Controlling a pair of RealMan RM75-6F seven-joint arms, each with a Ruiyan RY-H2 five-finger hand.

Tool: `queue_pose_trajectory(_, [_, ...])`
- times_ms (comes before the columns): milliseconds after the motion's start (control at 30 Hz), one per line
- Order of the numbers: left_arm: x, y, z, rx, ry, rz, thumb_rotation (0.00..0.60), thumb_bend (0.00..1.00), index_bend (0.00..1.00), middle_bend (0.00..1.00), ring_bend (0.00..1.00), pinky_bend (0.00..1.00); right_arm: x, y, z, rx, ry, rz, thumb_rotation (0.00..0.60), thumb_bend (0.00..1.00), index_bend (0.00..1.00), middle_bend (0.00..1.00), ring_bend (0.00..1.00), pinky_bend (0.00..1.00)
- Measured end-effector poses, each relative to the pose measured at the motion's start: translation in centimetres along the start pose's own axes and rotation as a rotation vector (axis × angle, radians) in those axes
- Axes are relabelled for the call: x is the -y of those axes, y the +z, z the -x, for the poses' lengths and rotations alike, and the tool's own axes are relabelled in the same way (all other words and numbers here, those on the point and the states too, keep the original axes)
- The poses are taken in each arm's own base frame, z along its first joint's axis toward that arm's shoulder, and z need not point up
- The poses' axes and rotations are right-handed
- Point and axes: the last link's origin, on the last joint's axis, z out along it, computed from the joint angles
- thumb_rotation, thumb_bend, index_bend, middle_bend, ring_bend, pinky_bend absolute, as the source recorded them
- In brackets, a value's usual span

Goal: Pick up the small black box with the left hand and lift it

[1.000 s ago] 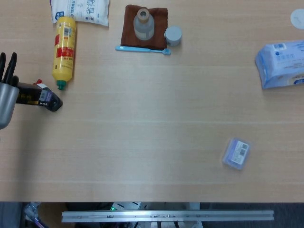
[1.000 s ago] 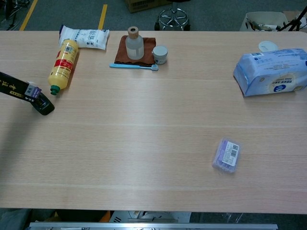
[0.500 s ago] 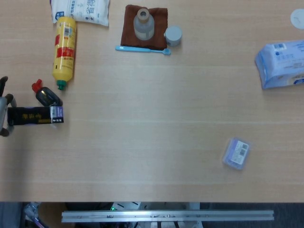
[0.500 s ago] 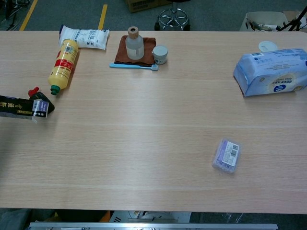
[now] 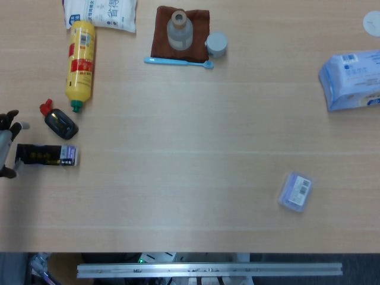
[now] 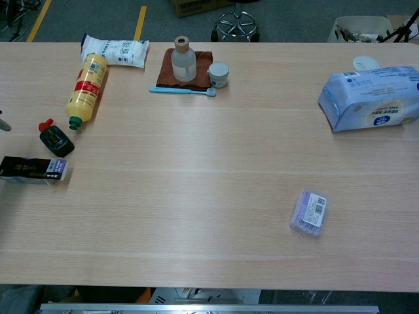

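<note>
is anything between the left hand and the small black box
Nothing visible stands between them. In the head view the left hand sits at the table's left edge right beside the small black box's left end. The black bottle with the red cap lies beyond the box, off that line.

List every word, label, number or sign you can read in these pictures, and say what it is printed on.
Small black box: gold characters and a white label, too blurred to read.
Yellow bottle: red label, print unreadable.
White packet: large blue characters, cut off and blurred.
Blue tissue pack: white panels of text, too small.
Purple packet: barcode only, digits illegible.
Nothing can be quoted with certainty.
</note>
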Motion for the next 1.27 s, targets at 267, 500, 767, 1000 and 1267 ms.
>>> queue_pose_trajectory(267, [0.1,-0.1,-0.9,-0.086,-0.054,0.007,0.600,0.36,0.20,0.00,0.00,0.08,0.0,-0.2,-0.1,0.001,-0.002,0.000,0.600,0.42,0.41,0.29,0.24,0.36])
queue_pose_trajectory(500, [0.1,-0.7,-3.4,-0.450,-0.084,0.013,0.600,0.36,0.45,0.24,0.20,0.32,0.6,-0.6,-0.2,0.016,-0.026,-0.012,0.600,0.42,0.41,0.29,0.24,0.36])
queue_pose_trajectory(767, [-0.2,-2.5,-4.6,-0.813,-0.017,0.101,0.600,0.36,0.50,0.31,0.25,0.37,2.0,-1.7,-0.6,0.051,-0.107,-0.028,0.600,0.42,0.41,0.29,0.24,0.36])
queue_pose_trajectory(1000, [0.2,-2.0,-4.3,-0.774,-0.022,0.110,0.600,0.36,0.50,0.31,0.26,0.37,3.2,-3.5,-1.1,0.067,-0.178,0.003,0.600,0.42,0.41,0.29,0.24,0.36])
queue_pose_trajectory(1267, [1.3,-0.8,-3.9,-0.698,-0.036,0.074,0.600,0.36,0.49,0.31,0.26,0.37,3.4,-4.1,-1.6,0.068,-0.194,0.042,0.600,0.42,0.41,0.29,0.24,0.36])
